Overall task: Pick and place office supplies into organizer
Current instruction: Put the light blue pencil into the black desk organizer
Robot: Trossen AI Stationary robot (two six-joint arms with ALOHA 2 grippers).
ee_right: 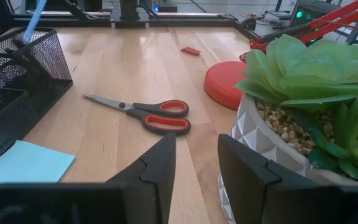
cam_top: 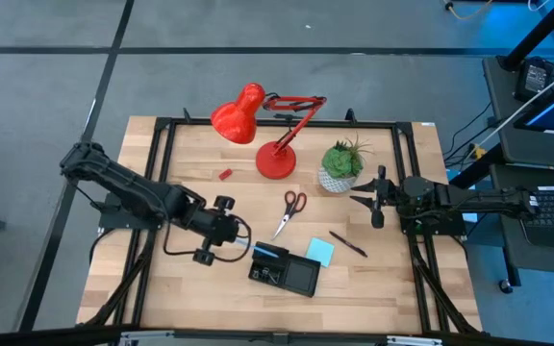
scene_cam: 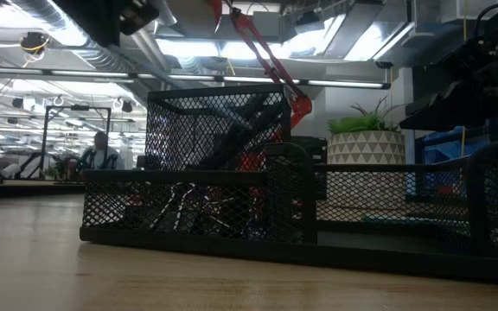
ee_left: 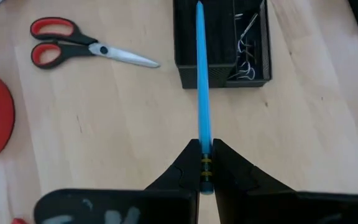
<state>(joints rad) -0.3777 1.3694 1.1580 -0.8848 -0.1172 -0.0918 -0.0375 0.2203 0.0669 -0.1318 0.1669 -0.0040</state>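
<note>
My left gripper (ee_left: 204, 167) is shut on a light blue pen (ee_left: 201, 81) and stands just left of the black mesh organizer (cam_top: 285, 274). The pen's far end reaches over the organizer's tall compartment (ee_left: 219, 37); metal clips (ee_left: 244, 56) lie in the compartment beside it. Red-handled scissors (cam_top: 289, 211) lie flat on the table, as do the light blue sticky pad (cam_top: 320, 252), a thin dark pen (cam_top: 348, 243) and a tiny red piece (cam_top: 225, 174). My right gripper (ee_right: 196, 165) is open and waits beside the potted plant (ee_right: 303, 93). My left gripper pinches the blue pen between its two fingers near the pen's rear end (ee_left: 204, 163). The fingers come from the table's left, and the pen sticks out forward along them. It is lifted clear of the table, its front end (ee_left: 199, 9) over the organizer's tall compartment.
The red desk lamp (cam_top: 258, 120) stands at the far side, its round base (cam_top: 277, 161) near the plant's white pot (cam_top: 338, 178). Bare wood lies left of the scissors and along the near edge. A black frame runs around the table's edges (cam_top: 162, 130).
</note>
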